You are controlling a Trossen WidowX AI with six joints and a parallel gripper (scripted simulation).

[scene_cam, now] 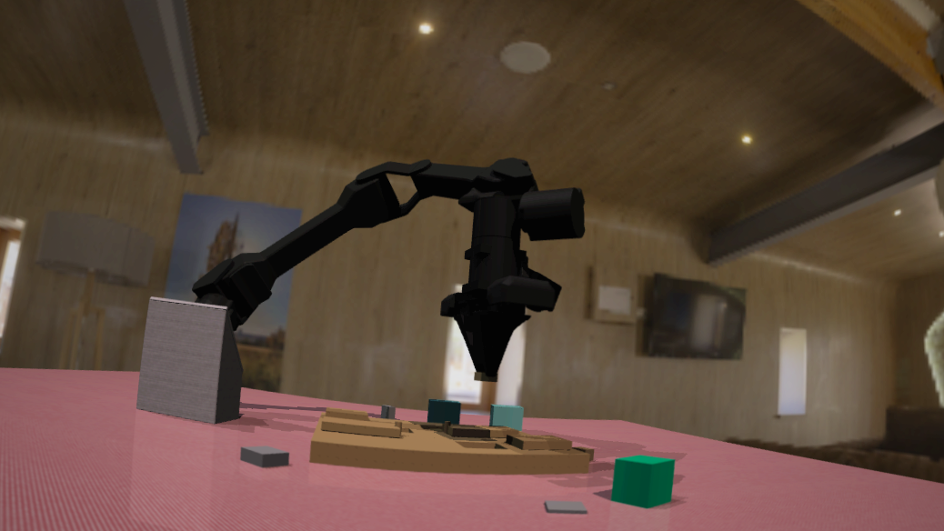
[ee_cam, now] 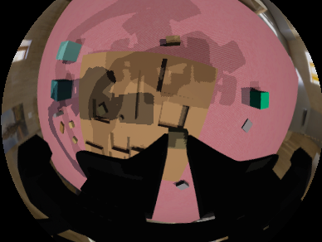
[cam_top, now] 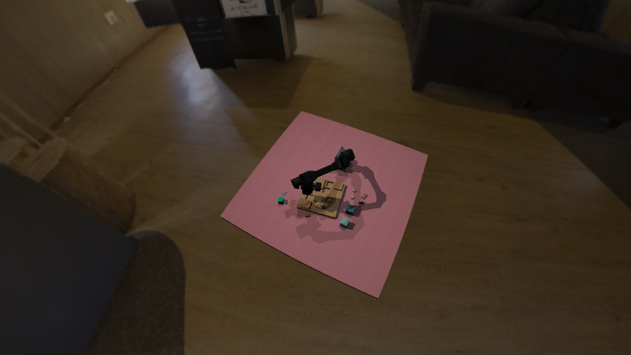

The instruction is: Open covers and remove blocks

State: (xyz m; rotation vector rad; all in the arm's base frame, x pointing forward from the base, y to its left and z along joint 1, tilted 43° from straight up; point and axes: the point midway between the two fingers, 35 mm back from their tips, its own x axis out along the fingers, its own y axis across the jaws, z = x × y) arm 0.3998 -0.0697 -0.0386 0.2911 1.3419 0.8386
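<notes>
My gripper (scene_cam: 486, 374) (ee_cam: 177, 137) is shut on a small tan block (scene_cam: 486, 378) (ee_cam: 178, 142) and holds it above the wooden puzzle board (cam_top: 334, 213) (scene_cam: 448, 461). A square recess shows in the board just beyond the fingertips in the wrist view. Raised tan covers lie on the board, one cover (scene_cam: 361, 427) toward the arm base and another cover (scene_cam: 537, 441) at the other end. A green block (cam_top: 280, 200) (scene_cam: 643, 480) (ee_cam: 260, 99), a dark teal block (cam_top: 351, 210) (scene_cam: 443, 410) (ee_cam: 62, 89) and a light teal block (cam_top: 344, 222) (scene_cam: 506, 415) (ee_cam: 69, 51) rest on the table off the board. The fingers hide part of the board.
Flat grey pieces lie beside the board, one grey piece (scene_cam: 265, 455) (ee_cam: 182, 185) near the base side and a thin grey piece (scene_cam: 566, 506) (ee_cam: 246, 125) near the green block. Small tan pieces lie beyond the opposite side, including one tan piece (cam_top: 364, 196) (ee_cam: 62, 127). Another tan piece (ee_cam: 173, 40) lies past the far edge.
</notes>
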